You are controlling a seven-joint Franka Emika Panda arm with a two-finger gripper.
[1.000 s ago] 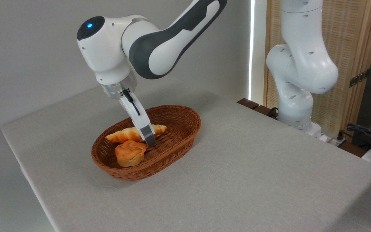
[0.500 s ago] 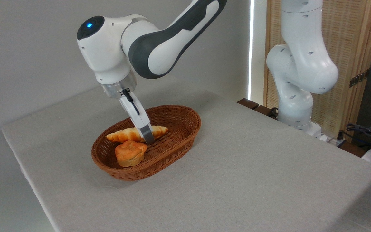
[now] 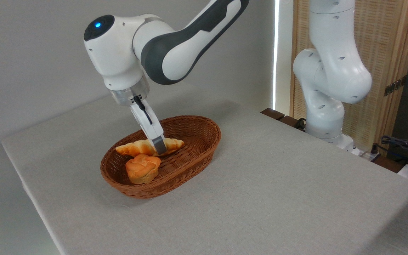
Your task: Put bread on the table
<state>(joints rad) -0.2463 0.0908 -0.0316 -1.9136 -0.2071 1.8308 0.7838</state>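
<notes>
Over the basket (image 3: 190, 156), gripper (image 3: 159, 148) is clamped across the bread (image 3: 135, 147), which sits on the basket floor, behind a round bun (image 3: 142, 169). Advice: raise straight up past the rim, then move sideways to bare table (image 3: 278, 184); grip looks off-centre, so go slow. Bread is long, tapered, golden-orange, with paler ridges.

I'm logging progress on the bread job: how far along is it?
Done: the gripper has reached into the wicker basket and sits across the middle of the long bread, apparently clamped on it. In hand: gripping it; it is beside the round bun. Left: carrying the loaf over the rim and setting it on the table.
</notes>
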